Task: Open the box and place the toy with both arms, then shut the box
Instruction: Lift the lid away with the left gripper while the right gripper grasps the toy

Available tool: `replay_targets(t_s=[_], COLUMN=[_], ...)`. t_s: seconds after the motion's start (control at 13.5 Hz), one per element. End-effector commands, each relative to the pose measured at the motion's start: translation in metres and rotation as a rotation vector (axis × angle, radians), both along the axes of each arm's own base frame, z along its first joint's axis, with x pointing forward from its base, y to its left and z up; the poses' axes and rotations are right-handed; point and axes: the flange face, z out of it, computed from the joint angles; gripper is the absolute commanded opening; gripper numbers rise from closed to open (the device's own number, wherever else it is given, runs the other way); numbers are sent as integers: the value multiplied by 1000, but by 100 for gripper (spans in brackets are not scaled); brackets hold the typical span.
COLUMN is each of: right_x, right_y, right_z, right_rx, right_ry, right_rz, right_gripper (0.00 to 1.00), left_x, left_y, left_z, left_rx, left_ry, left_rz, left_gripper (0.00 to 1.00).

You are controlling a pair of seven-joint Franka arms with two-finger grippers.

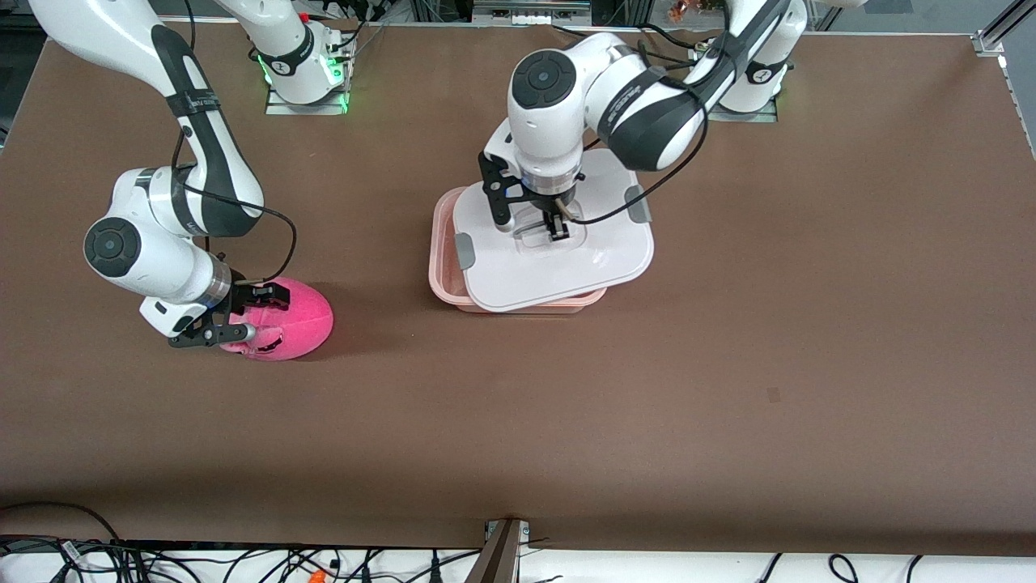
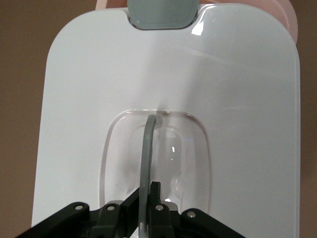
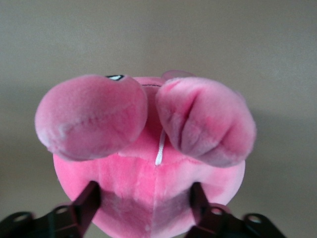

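The box (image 1: 443, 267) is a pale pink tub near the table's middle. Its white lid (image 1: 583, 267) sits askew over it, leaving the tub's rim bare toward the right arm's end. My left gripper (image 1: 558, 231) is over the lid's middle, shut on the thin grey handle (image 2: 146, 148) that stands up from the recess; in the left wrist view the left gripper (image 2: 148, 191) pinches it. The bright pink plush toy (image 1: 303, 320) lies on the table toward the right arm's end. My right gripper (image 1: 251, 316) straddles the toy (image 3: 148, 163), a finger on each side.
Two grey clips (image 1: 464, 249) (image 1: 638, 204) sit on the lid's short ends; one clip (image 2: 161, 12) shows in the left wrist view. The brown table (image 1: 728, 389) stretches wide toward the front camera. Cables hang along its front edge (image 1: 324, 567).
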Motion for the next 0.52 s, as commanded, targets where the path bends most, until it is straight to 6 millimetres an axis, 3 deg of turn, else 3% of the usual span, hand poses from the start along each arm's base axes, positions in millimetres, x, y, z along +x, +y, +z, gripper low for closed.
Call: replay_targets(t_s=[0.0,0.15,0.45], right_x=[2,2,7], right_y=[-2,-2,0], right_z=[-3,-2,15], right_rx=[18,18,23], right_ry=[-8,-5,-35], right_rz=[-3,0,87], right_gripper=[5,0,0], left_x=[9,22,75], left_y=[33,60,160], left_z=[46,74,88], left_rx=[43,54,65], left_ry=[-3,19,61], left_rz=[18,75,63], left_gripper=[0,0,0])
